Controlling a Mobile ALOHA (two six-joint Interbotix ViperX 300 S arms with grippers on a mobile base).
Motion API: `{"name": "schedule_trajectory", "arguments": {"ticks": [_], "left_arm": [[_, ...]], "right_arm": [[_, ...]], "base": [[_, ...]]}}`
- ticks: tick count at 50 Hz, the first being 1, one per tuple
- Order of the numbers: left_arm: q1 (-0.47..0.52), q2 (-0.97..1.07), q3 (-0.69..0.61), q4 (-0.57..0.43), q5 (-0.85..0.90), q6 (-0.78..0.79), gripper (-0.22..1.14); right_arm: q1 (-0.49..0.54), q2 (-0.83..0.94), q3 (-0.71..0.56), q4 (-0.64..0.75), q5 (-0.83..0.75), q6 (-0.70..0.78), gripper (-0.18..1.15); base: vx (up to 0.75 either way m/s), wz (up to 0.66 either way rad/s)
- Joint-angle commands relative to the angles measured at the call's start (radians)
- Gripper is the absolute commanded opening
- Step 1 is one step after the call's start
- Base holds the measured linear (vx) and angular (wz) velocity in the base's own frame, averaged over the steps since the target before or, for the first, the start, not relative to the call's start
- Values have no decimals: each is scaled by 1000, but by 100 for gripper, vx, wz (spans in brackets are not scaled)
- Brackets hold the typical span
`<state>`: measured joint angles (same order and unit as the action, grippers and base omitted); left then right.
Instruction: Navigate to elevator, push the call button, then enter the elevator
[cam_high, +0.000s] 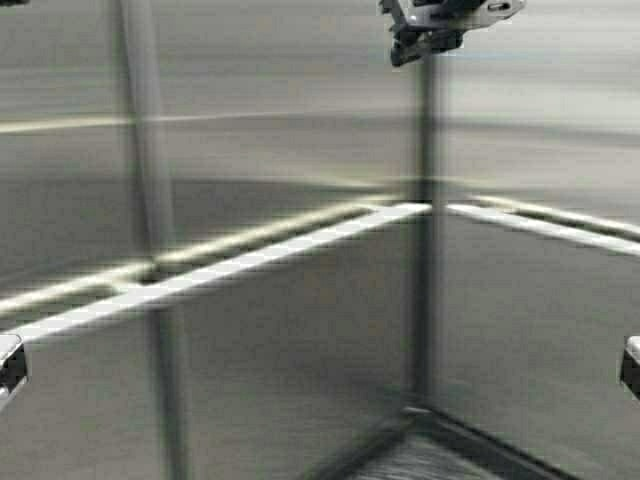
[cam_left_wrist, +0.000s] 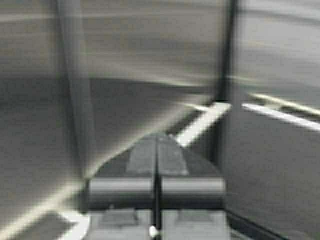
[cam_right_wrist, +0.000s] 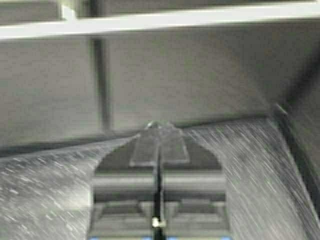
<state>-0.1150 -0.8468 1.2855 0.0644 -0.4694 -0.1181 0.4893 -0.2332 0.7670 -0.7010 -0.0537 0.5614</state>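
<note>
Robot is inside the elevator (cam_high: 290, 330) now. The high view is filled by a cabin corner: steel panels on two walls meeting at a dark vertical seam, white handrails (cam_high: 230, 265) running along both walls into that corner, and a sliver of dark floor at the bottom. No doors or call button visible in any view.

Left end effector (cam_left_wrist: 156, 150): fingers pressed together, no gap, nothing between them. It points at the corner, with the handrail beyond its tip.

Right end effector (cam_right_wrist: 159, 132): also fully closed and empty, aimed lower down. Its wrist view shows the speckled floor (cam_right_wrist: 45, 190) meeting the base of the wall, with a handrail above.

Everything is streaked with motion blur, so my guess is the base is moving or turning, though I can't tell which from this.

Progress, as a judgement:
- navigating to the elevator: looks done
- call button: presumably done, since we're in the cabin
- entering: essentially done, corner is near

Left to do: probably just to get turned around inside the cabin. Main risk is the arms or base bumping the handrail or panels.
</note>
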Motion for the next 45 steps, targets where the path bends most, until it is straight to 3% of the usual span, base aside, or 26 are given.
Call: {"name": "schedule_trajectory", "arguments": {"ticks": [1, 45], "left_arm": [[-2, 18, -31, 0, -9, 2, 2], [-2, -15, -11, 0, -9, -25, 2]], "right_arm": [[3, -28, -21, 2, -9, 0, 6], [17, -25, -3, 2, -18, 3, 6]], "base": [[12, 58], [8, 61]]}}
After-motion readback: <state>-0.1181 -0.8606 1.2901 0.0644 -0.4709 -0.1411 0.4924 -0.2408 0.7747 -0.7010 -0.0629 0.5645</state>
